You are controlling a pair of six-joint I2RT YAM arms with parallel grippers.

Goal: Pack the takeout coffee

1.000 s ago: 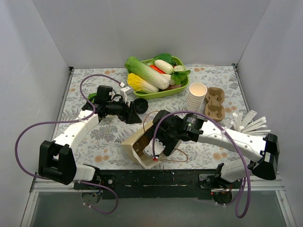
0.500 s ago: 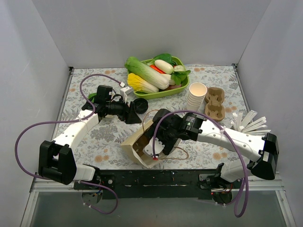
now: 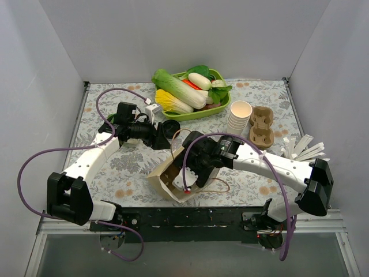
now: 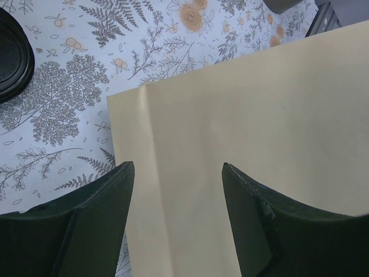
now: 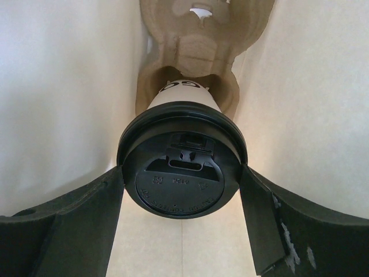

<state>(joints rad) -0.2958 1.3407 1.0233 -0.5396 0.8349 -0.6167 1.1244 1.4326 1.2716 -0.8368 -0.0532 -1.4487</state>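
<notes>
Your right tool is pinching the takeout coffee by its black lid, one finger against each side of the rim. The cup is deep inside the paper bag, which stands upright on the worktop. The cup's base meets a well of the cardboard carrier at the bag's closed end. I cannot tell whether it is fully seated.

To finish well, I'd push the cup straight along its own axis until the well holds it. Then spread the fingers only slightly and back out on the same line, so they don't snag the bag's walls. Your left tool is spread with nothing between its fingers, just over the bag's outer panel. It could steady the bag if it slides.

**Count:**
- **At the bag:** one lidded coffee, one bag and one carrier inside it.
- **Beyond the bag to its right:** a second carrier and one stack of lidless cups.
- **Just past the bag's far edge:** one pile of loose black lids.
- **Well behind the bag:** one green tray of vegetables.
- **Right of the bag:** white sticks, too overlapped to count.
</notes>
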